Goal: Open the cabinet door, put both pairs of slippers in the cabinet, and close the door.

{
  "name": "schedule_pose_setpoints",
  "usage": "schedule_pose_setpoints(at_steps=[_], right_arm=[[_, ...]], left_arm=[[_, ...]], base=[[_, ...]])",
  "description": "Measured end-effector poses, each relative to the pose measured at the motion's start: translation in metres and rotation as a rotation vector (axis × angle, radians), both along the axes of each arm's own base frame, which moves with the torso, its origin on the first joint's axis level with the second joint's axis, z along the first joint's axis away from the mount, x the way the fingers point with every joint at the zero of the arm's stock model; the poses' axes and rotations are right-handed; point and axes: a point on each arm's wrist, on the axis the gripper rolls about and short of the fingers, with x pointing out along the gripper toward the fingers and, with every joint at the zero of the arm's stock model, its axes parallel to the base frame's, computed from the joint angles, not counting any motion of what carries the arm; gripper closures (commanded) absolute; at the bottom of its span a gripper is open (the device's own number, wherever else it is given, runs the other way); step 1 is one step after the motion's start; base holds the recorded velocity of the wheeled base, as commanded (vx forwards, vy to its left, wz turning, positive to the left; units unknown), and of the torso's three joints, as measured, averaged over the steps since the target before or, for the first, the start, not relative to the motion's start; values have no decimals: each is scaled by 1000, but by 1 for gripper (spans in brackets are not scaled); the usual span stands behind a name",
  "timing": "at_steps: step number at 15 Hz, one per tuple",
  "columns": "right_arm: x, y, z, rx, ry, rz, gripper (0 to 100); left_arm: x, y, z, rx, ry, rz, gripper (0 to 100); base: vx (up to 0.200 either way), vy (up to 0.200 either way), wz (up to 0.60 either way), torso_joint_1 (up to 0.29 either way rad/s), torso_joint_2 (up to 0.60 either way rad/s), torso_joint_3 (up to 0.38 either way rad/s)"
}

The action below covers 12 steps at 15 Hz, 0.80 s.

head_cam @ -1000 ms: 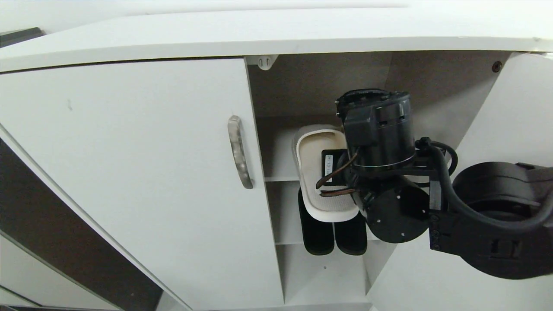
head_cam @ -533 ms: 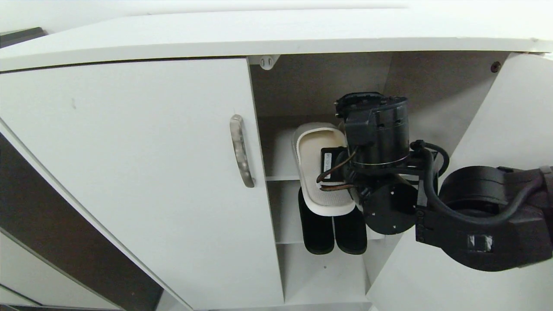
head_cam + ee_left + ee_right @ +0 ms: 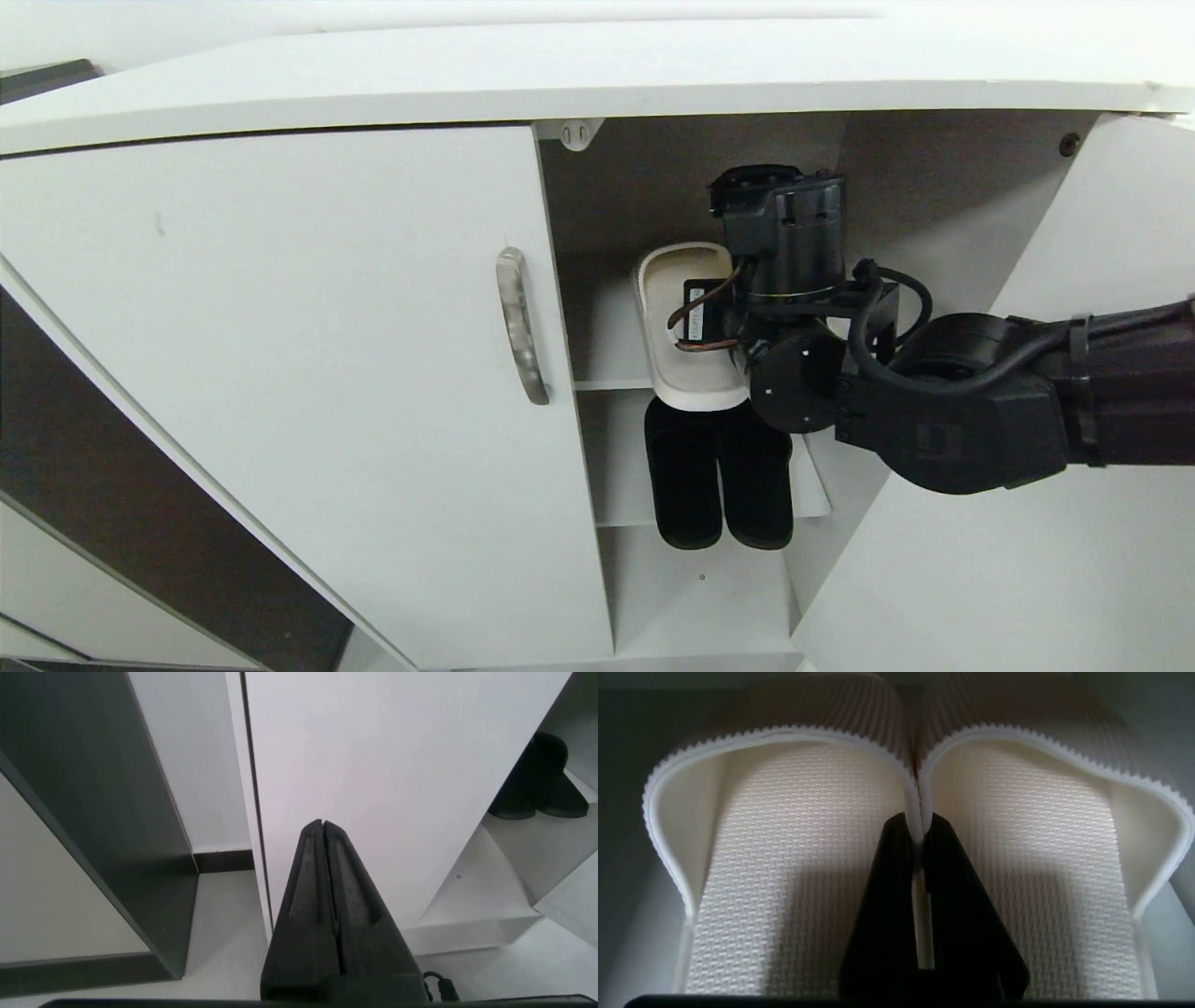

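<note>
A pair of white slippers (image 3: 681,327) sits side by side at the upper shelf (image 3: 607,369) of the open cabinet, heels sticking out past the shelf's front edge. My right gripper (image 3: 921,835) is shut on the touching inner edges of the white slippers (image 3: 785,868); in the head view its wrist (image 3: 784,252) covers the right slipper. A pair of black slippers (image 3: 717,481) lies on the middle shelf below, toes inward. My left gripper (image 3: 322,835) is shut on nothing, low in front of the closed left door (image 3: 392,784). The black slippers (image 3: 540,789) show past that door.
The left door (image 3: 280,373) is closed, with a metal handle (image 3: 520,327). The right door (image 3: 1074,448) stands swung open beside my right arm. The bottom compartment (image 3: 700,597) holds nothing. A dark panel (image 3: 103,821) stands left of the cabinet.
My right arm has pushed deeper into the cabinet, carrying the white slippers farther onto the upper shelf and uncovering more of the black pair below.
</note>
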Motion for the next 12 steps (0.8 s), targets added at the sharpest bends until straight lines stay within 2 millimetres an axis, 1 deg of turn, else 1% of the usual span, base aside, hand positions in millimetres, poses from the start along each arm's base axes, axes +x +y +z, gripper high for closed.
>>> schedule_pose_setpoints(at_steps=[5,8,9,12], right_arm=[[14,7,-9,-13,8,-4,100],[16,8,-12,-18,14,-2,100],[16,9,-13,-19,15,-4,0],[15,9,-15,-21,18,-2,0]], left_arm=[[0,0,0,0,0,0,100],[0,0,0,0,0,1,100],[0,0,0,0,0,1,100],[0,0,0,0,0,0,100]], base=[[0,0,0,0,0,0],[0,0,0,0,0,0],[0,0,0,0,0,0],[0,0,0,0,0,0]])
